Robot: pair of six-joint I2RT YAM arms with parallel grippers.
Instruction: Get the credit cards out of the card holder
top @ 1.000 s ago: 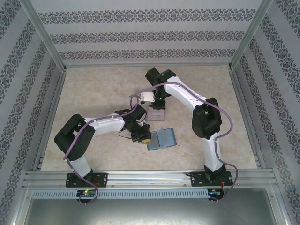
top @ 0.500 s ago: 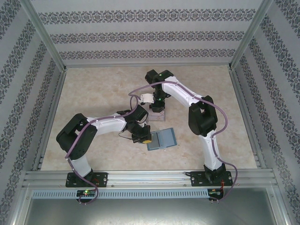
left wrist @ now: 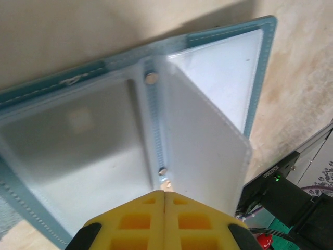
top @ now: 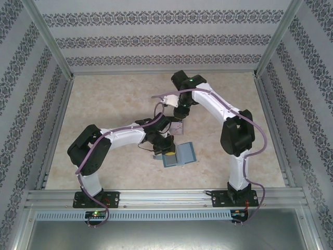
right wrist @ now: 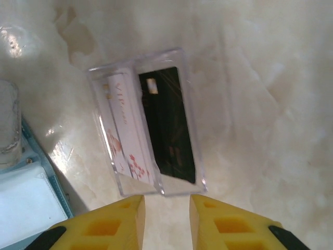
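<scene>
The teal card holder (top: 180, 154) lies open on the table, its clear sleeves (left wrist: 93, 151) looking empty in the left wrist view. My left gripper (left wrist: 164, 195) is shut over the holder by the spine rivets, nothing visible between its yellow fingers. Two credit cards stand in a clear plastic box (right wrist: 191, 120): a white one with pink print (right wrist: 125, 130) and a dark one (right wrist: 169, 127). My right gripper (right wrist: 166, 211) hangs by the box's far side, open, nothing between its fingers. In the top view it (top: 180, 113) is above the box (top: 177, 127).
The box stands just behind the card holder (right wrist: 26, 208), close to its far edge. Both arms crowd the table's middle. Patterned walls and metal frame rails (top: 57, 120) enclose the marble-look table on three sides.
My right gripper has opened and drawn back from the box, its arm swinging right. My left arm has shifted right onto the card holder's left edge, still shut.
</scene>
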